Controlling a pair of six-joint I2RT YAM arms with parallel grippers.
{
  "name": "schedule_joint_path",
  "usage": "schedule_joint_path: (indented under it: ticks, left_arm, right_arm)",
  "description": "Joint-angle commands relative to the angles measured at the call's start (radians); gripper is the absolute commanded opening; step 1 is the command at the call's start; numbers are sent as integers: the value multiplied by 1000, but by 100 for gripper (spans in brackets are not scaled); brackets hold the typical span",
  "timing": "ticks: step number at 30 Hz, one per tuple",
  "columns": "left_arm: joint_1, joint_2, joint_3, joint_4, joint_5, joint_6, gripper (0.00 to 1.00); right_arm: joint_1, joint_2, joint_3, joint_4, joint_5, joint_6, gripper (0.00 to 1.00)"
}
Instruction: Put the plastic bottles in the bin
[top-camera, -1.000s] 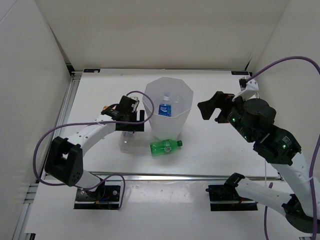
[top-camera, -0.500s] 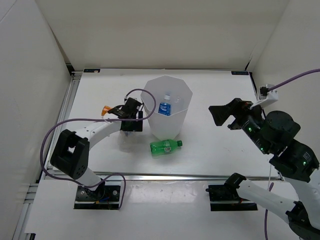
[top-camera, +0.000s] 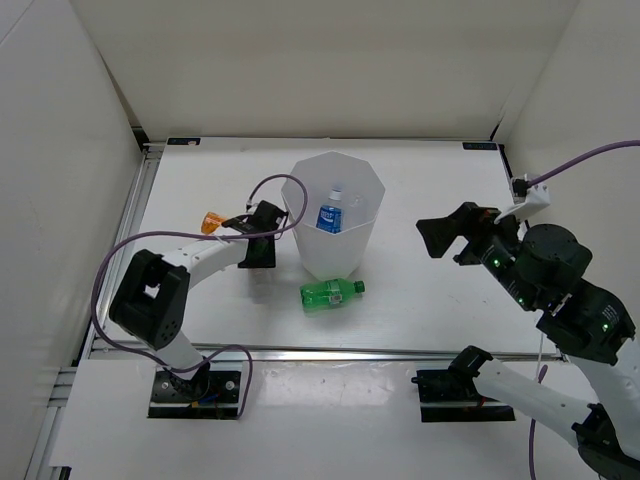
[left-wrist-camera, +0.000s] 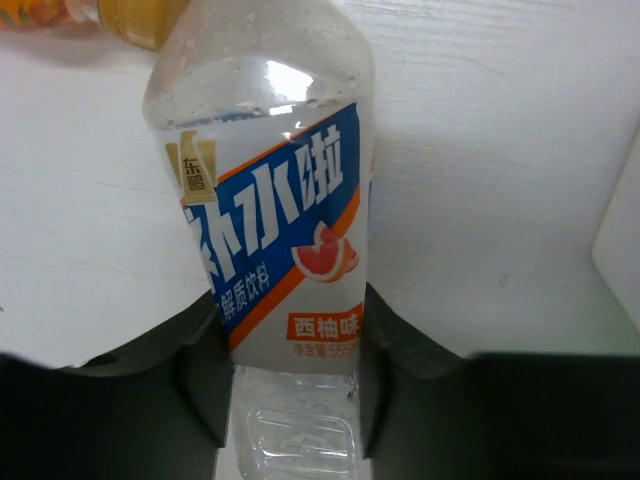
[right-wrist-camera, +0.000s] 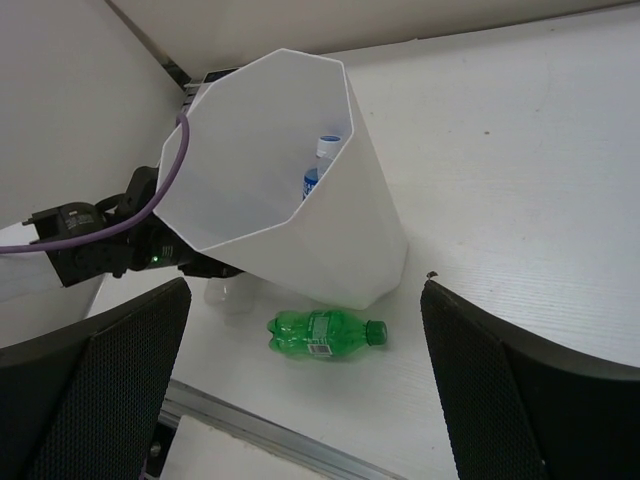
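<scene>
My left gripper (left-wrist-camera: 290, 390) is shut on the lower body of a clear bottle (left-wrist-camera: 265, 200) with a blue and orange label, low over the table just left of the bin (top-camera: 300, 180). From above, the left gripper (top-camera: 258, 248) covers most of that bottle. An orange bottle (top-camera: 211, 221) lies just beyond it (left-wrist-camera: 60, 12). A green bottle (top-camera: 331, 293) lies on its side in front of the bin (right-wrist-camera: 330, 240). Inside the bin stands a blue-labelled bottle (top-camera: 330, 215). My right gripper (top-camera: 445, 238) hangs open to the right of the bin, holding nothing.
White walls enclose the table on three sides. A metal rail (top-camera: 330, 352) runs along the near edge, close to the green bottle (right-wrist-camera: 322, 333). My left arm's purple cable (top-camera: 285, 185) loops against the bin's rim.
My left gripper sank beside the bin and shut on the clear bottle. My right arm drew back to the right, away from the bin, still open.
</scene>
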Motion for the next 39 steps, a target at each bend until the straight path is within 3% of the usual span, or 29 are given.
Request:
schedule_joint_path:
  ticks: [1, 2, 7, 13, 18, 25, 32, 34, 35, 36, 39]
  left_arm:
    - [-4, -13, -36, -25, 3, -41, 39]
    - [-4, -50, -48, -25, -6, -64, 31]
    - [-17, -267, -25, -81, -66, -135, 31]
    - [-35, -505, 189, -118, -77, -95, 32]
    - [-46, -536, 440, -118, 10, -64, 34]
    - [-139, -328, 702, -48, 108, 26, 37]
    - [-250, -92, 886, -48, 124, 29, 56]
    - [-285, -81, 886, -48, 86, 29, 74]
    - [-306, -81, 875, -48, 23, 20, 96]
    - [-307, -94, 840, -48, -5, 20, 100]
    - [-307, -171, 790, -48, -98, 5, 100]
  right_arm:
    - [2, -19, 11, 17, 19, 7, 100]
    - [2, -19, 11, 7, 28, 7, 100]
    - [2, -37, 22, -2, 39, 7, 100]
    - [2, -37, 13, -2, 39, 7, 100]
    - [2, -37, 4, -2, 28, 27, 100]
    - [2, -37, -5, -2, 19, 36, 100]
    - [2, -37, 25, -34, 8, 45, 100]
    - [2, -46, 36, -46, 8, 45, 100]
    - [2, -46, 36, -57, 17, 36, 100]
    - [2, -55, 36, -57, 17, 36, 100]
    - [2, -66, 36, -69, 26, 36, 100]
